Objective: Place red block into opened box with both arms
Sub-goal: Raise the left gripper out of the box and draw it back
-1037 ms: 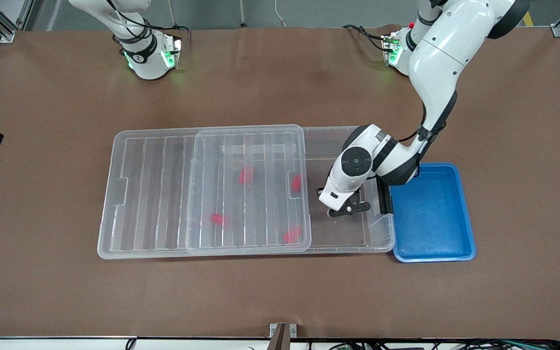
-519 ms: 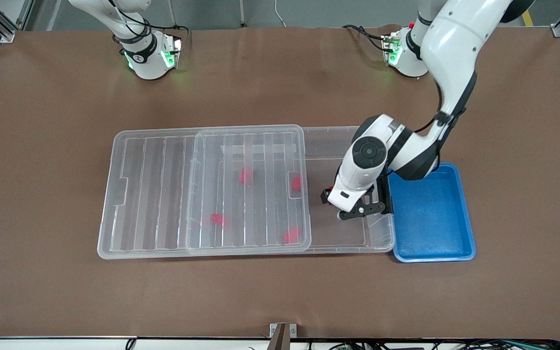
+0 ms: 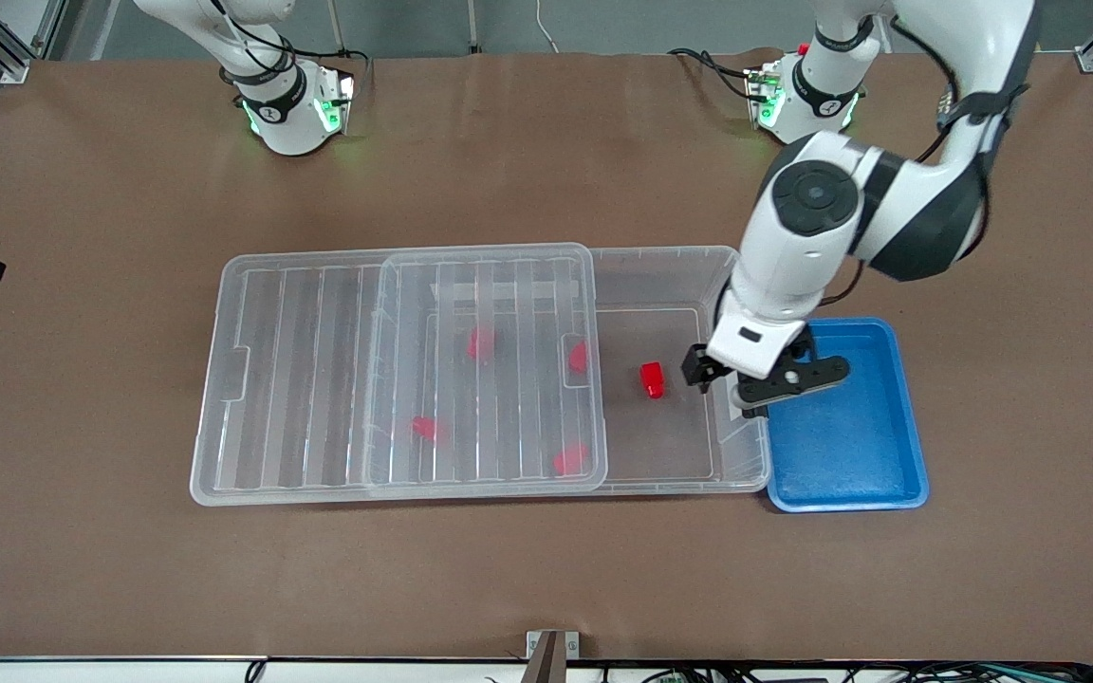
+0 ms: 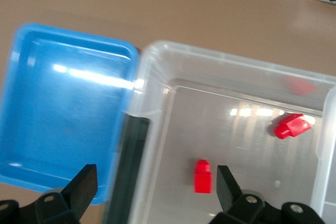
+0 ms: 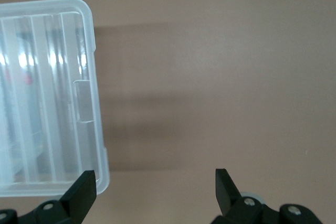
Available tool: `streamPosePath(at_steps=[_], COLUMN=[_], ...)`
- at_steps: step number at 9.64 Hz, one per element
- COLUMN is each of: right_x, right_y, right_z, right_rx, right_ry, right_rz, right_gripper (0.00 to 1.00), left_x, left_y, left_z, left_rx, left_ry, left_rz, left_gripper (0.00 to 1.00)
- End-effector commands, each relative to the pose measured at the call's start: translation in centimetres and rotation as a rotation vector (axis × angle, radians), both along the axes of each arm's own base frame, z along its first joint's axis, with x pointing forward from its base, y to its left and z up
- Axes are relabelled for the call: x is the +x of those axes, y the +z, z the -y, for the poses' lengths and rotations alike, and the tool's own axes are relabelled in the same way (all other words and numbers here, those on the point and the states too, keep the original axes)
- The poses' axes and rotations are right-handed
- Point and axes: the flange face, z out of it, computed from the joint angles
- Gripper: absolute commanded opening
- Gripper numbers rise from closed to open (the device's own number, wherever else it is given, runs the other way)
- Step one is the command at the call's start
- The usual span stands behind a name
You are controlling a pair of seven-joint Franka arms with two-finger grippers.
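Lying loose on the bare floor of the box (image 3: 670, 285), the red block (image 3: 652, 379) sits in the uncovered part toward the left arm's end, its stud end pointing toward the front camera. The clear ribbed lid (image 3: 395, 370) is slid toward the right arm's end, and four more red pieces (image 3: 480, 343) show blurred through it. Just beside the box stands a shallow blue tray (image 3: 888, 474), rounded at the corners and glossy, with nothing in it.

A second ago the left gripper (image 3: 763, 381) was low inside the box and the block was hidden; now it has risen, jaws apart and empty, over the box's black clip (image 4: 131, 150) and the tray's edge. The right gripper (image 5: 155, 187) waits with jaws apart over the brown table (image 3: 546, 569) by the lid's end.
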Motion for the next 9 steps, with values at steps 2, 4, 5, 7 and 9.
streamPosePath(at_steps=[2, 4, 5, 7, 9], right_x=[4.5, 4.9, 5.1, 4.8, 5.1], right_y=[-9.1, -15.1, -17.9, -21.3, -22.6], right_z=[1.5, 0.6, 0.2, -2.3, -4.8], right_rx=[-0.012, -0.010, 0.002, 0.060, 0.079], right_ry=[0.093, 0.110, 0.107, 0.114, 0.147], right_rz=[-0.020, -0.029, -0.035, -0.048, -0.059], right_gripper=[0.83, 0.15, 0.00, 0.00, 0.00], left_x=[1.8, 1.7, 1.4, -0.1, -2.3], left_y=[6.8, 10.4, 12.0, 14.1, 15.4], left_z=[-6.8, -11.9, -14.0, -14.7, -17.2], left_rx=[0.087, -0.003, -0.053, -0.049, -0.032], left_ry=[-0.117, -0.114, -0.087, -0.115, -0.172], left_rz=[-0.118, -0.132, -0.120, -0.122, -0.135], left_gripper=[1.00, 1.00, 1.00, 1.00, 1.00])
